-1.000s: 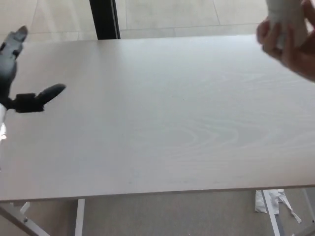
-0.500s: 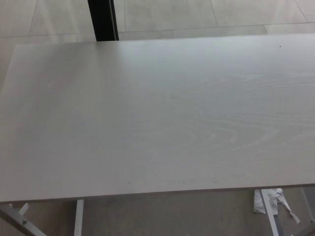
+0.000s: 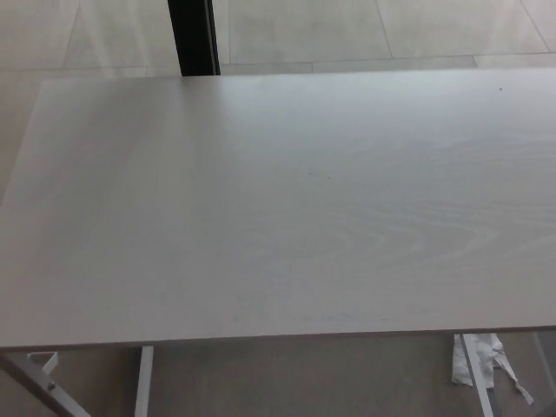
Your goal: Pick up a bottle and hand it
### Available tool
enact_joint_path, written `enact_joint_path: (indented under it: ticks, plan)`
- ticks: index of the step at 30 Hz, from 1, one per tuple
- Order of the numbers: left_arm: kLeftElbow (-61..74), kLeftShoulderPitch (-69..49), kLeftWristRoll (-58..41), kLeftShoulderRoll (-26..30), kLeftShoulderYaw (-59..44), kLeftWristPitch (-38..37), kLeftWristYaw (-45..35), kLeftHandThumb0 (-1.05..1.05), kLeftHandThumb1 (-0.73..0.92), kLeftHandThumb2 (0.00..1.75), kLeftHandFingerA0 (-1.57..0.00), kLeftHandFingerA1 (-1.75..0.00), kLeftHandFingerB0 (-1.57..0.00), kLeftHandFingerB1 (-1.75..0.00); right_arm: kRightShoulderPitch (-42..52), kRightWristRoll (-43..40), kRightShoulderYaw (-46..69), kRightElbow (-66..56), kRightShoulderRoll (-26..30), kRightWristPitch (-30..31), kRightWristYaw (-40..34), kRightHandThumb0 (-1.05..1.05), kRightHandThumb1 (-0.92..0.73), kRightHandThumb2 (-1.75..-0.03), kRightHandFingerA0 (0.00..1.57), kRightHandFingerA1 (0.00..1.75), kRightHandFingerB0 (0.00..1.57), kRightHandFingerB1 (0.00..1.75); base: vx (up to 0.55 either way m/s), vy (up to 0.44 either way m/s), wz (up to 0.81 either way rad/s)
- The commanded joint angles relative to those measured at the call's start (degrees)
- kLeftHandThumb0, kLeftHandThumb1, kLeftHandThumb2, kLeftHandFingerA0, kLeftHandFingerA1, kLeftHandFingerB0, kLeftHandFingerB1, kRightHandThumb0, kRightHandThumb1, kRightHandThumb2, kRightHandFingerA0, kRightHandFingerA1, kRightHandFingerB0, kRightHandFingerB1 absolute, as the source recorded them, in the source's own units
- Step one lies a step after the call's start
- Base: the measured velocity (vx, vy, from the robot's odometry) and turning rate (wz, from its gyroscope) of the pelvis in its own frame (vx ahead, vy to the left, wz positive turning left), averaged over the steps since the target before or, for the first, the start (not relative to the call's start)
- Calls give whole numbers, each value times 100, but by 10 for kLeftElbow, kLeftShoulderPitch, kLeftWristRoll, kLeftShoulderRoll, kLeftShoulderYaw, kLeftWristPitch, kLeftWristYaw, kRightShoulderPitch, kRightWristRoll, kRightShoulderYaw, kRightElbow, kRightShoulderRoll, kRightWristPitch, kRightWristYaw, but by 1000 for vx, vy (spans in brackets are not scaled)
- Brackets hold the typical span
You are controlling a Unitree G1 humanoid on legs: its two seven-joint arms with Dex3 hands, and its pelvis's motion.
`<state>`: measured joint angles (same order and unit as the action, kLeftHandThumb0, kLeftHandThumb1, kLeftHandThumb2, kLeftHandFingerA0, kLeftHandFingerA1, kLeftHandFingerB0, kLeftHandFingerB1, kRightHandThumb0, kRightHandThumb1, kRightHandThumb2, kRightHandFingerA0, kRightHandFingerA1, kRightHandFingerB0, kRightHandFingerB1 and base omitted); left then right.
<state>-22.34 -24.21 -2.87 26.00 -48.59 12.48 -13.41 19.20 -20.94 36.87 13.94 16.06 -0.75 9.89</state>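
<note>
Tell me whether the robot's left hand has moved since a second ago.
Yes. A second ago it hovered open at the table's left edge; it is out of view now, so it went off leftward, away from the black post.

Single head view, looking steeply down and forward, close over a pale table [image 3: 287, 217], floor [image 3: 347, 26] beyond

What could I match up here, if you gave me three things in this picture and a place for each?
Things:
1. table
2. black post
3. crumpled white paper

Places:
A. on the floor, bottom right, under the table's near edge
B. fills most of the view
C. top, behind the table's far edge

Pairs: 1-B, 2-C, 3-A
</note>
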Motion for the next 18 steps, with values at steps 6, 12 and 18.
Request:
enact_joint_path:
  ticks: [6, 12, 18]
  plan:
    - [38, -5, -52, -14, 53, -36, -48, -67, 35, 76, -126, -97, -37, -50, 22, -18, 22, -11, 10, 21, 7, -72, -61, -59, 51, 64, 35, 52, 0, 0, 0]
    - [-51, 12, -67, 16, 70, -67, -85, -73, 36, 77, -125, -97, -35, -47, 26, -15, 22, -7, 5, 10, 9, -68, -63, -59, 58, 66, 36, 51, 0, 0, 0]
    - [-77, 11, -96, 17, 81, -47, -109, -65, 42, 54, -94, -68, -36, -39, 24, -14, 21, -7, 11, 24, 6, -69, -60, -59, 54, 62, 36, 51, 0, 0, 0]
